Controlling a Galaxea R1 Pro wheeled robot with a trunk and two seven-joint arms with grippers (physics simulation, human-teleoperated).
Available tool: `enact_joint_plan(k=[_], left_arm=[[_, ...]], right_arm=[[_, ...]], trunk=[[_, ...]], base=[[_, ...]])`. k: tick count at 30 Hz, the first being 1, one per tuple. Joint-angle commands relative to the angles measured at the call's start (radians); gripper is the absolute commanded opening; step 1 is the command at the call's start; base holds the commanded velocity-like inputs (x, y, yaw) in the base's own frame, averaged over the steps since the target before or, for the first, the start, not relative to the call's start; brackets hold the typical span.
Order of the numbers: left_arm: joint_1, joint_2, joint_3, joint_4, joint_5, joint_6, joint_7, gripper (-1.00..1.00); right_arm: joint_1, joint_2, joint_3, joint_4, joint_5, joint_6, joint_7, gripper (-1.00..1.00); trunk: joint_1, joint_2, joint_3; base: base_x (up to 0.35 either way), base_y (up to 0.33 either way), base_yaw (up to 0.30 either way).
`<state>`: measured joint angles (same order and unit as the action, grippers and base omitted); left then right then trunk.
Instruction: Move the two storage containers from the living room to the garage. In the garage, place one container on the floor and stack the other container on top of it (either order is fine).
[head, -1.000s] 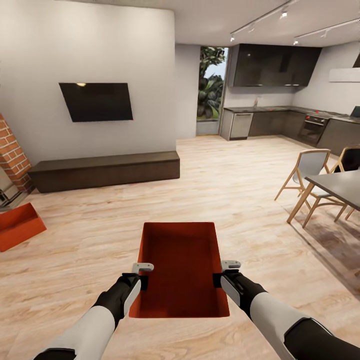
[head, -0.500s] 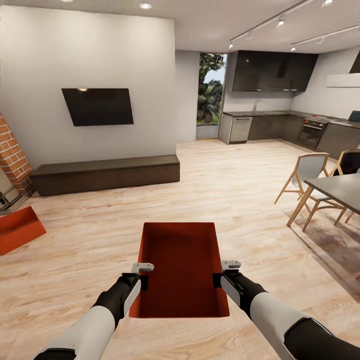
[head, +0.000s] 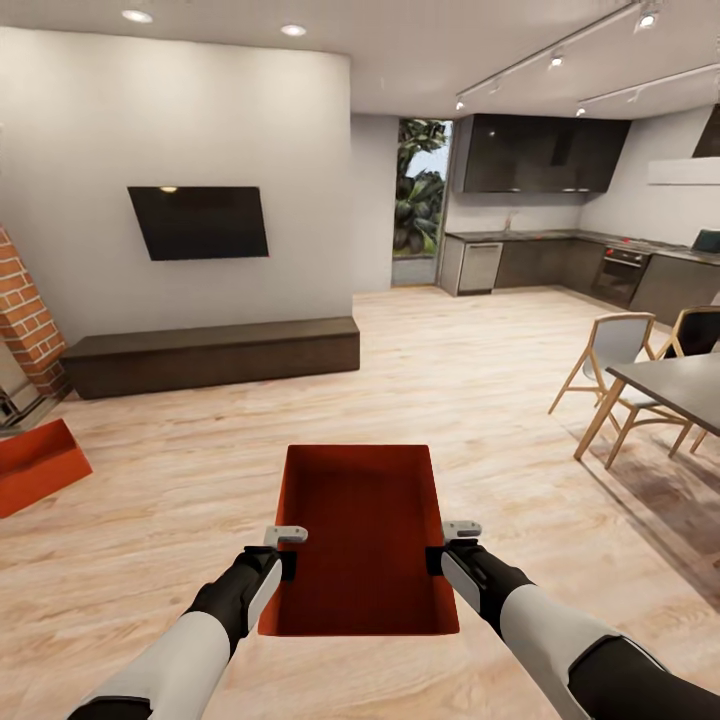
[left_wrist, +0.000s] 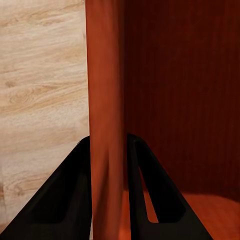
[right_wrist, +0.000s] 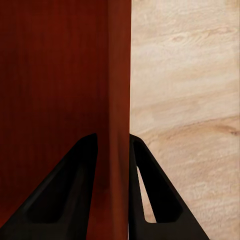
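I hold one orange-red storage container (head: 362, 540) in front of me, above the light wood plank floor of the living room. My left gripper (head: 287, 562) is shut on its left wall (left_wrist: 106, 100), one black finger on each side. On the opposite wall (right_wrist: 119, 100) my right gripper (head: 436, 558) is shut the same way. The second storage container (head: 35, 465) lies tilted on the planks at the far left, beside a brick column (head: 22, 315). The garage is out of view.
A long dark low bench (head: 210, 355) runs under the black wall TV (head: 200, 221). At the right stand a dark dining table (head: 675, 378) and wooden chairs (head: 610, 355). A dark kitchen (head: 560, 260) and a window doorway (head: 420, 190) lie beyond.
The whole head view has shifted downward in the picture, showing more ceiling, so the camera has moved. Both grippers keep the same hold on the container.
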<state>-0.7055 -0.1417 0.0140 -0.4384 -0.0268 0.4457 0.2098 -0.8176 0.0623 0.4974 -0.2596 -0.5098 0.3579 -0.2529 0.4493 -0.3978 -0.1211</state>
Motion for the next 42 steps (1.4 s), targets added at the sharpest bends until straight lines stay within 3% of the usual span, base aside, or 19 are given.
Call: enact_joint_plan(k=[1,42], left_arm=[[0.0,0.012,-0.012,0.033,-0.015,0.062,0.008,-1.0],[0.0,0.011,-0.012,0.033,-0.015,0.062,0.008,-1.0]], right_arm=[[-0.002,-0.001,0.04,-0.013,-0.021,0.001,-0.002,-1.0],[-0.002,-0.001,0.039,-0.013,-0.021,0.001,-0.001,-1.0]], trunk=[[0.001,-0.002,-0.001],[0.001,-0.002,0.055]], base=[[0.0,0.0,0.0],[0.0,0.0,0.0]])
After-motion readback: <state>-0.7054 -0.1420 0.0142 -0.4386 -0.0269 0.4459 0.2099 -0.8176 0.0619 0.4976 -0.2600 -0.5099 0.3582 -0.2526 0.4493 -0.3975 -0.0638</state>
